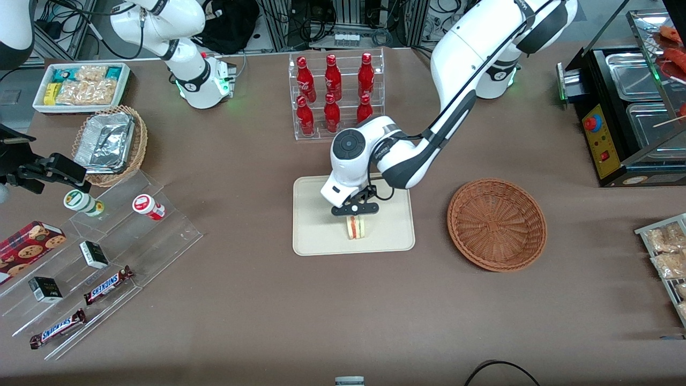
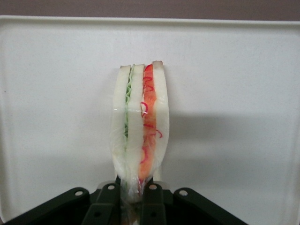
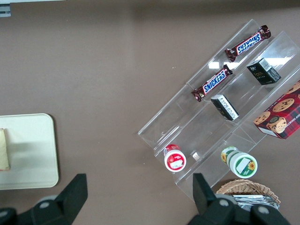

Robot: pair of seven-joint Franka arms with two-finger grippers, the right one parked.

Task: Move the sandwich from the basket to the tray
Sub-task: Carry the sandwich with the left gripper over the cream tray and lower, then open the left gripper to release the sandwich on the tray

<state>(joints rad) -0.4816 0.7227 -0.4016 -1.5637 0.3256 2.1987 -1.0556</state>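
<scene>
In the front view, the black two-finger gripper (image 1: 356, 210) of the left arm is seen over the flat cream-white rectangular tray (image 1: 316, 225), which lies near the middle of the brown surface (image 1: 257, 300). The small clear-wrapped triangular sandwich (image 1: 356, 227) stands on edge on the tray, toward its edge nearest the front camera, with its upper end between the jaws. The round reddish-brown woven wicker basket (image 1: 497, 224) sits beside the tray, toward the working arm's end of the surface, apart from it.

In the left wrist view, the sandwich (image 2: 139, 126) is shown upright against the tray (image 2: 234, 93), white bread enclosing green and red filling. The jaws are clenched on its wrapped end at the gripper (image 2: 132, 202).

In the right wrist view, one end of the tray (image 3: 33, 154) is seen, with an edge of the sandwich (image 3: 3, 149) on it.
</scene>
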